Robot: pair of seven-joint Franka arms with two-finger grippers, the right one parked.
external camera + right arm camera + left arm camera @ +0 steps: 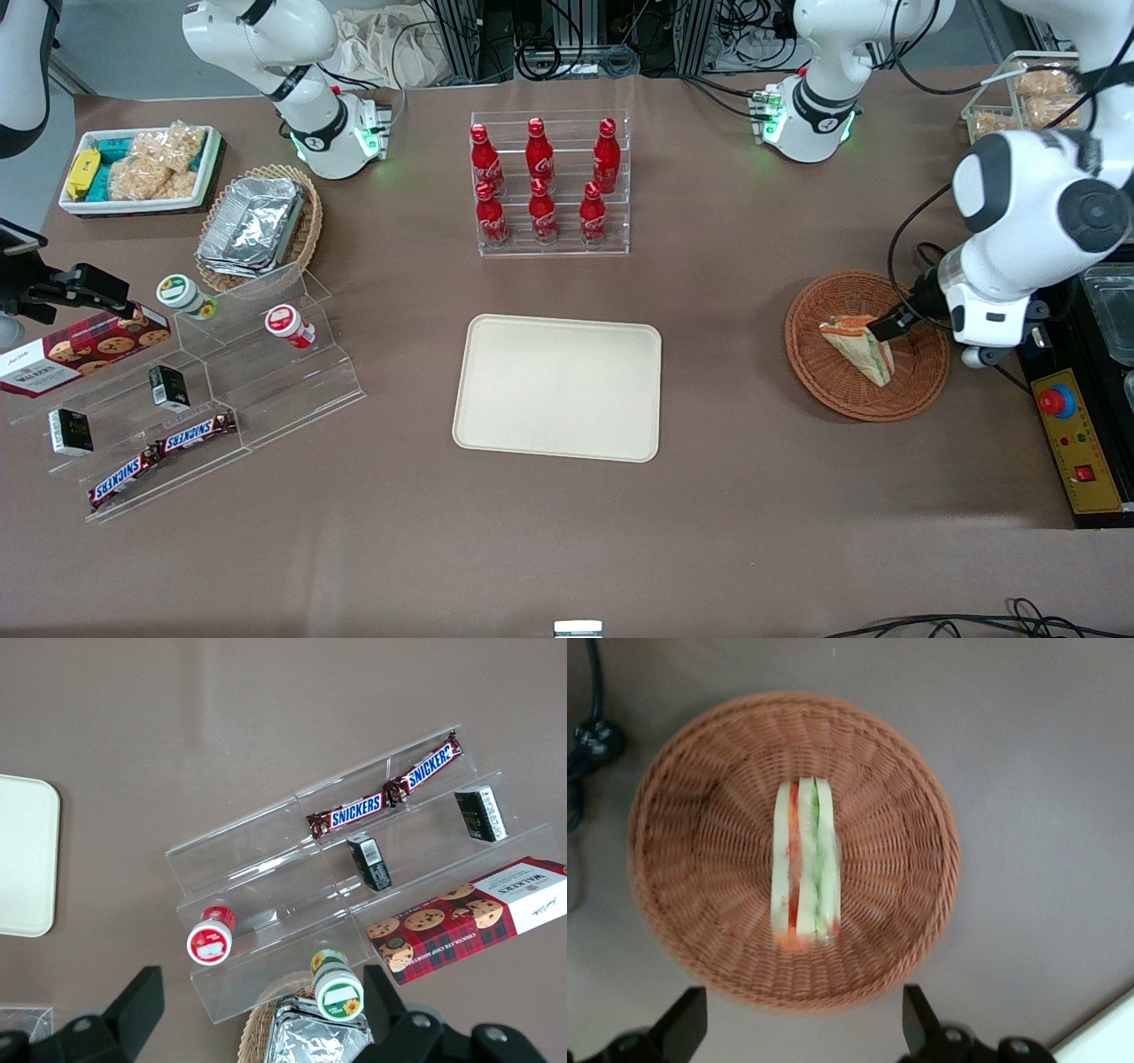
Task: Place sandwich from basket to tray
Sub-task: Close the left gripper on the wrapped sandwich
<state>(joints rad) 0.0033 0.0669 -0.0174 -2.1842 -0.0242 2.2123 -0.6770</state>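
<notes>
Overhead, gripper (799, 1028) above sandwich (804, 866) in basket (912, 842), fingers (687, 1020) seemingly spread.

The front view looks down from high at the whole table. The left wrist view looks straight down, close, above the basket (794, 850), over the open gripper (797, 1032); both show the sandwich (859, 347). The right wrist view shares the tray (25, 855).
</notes>
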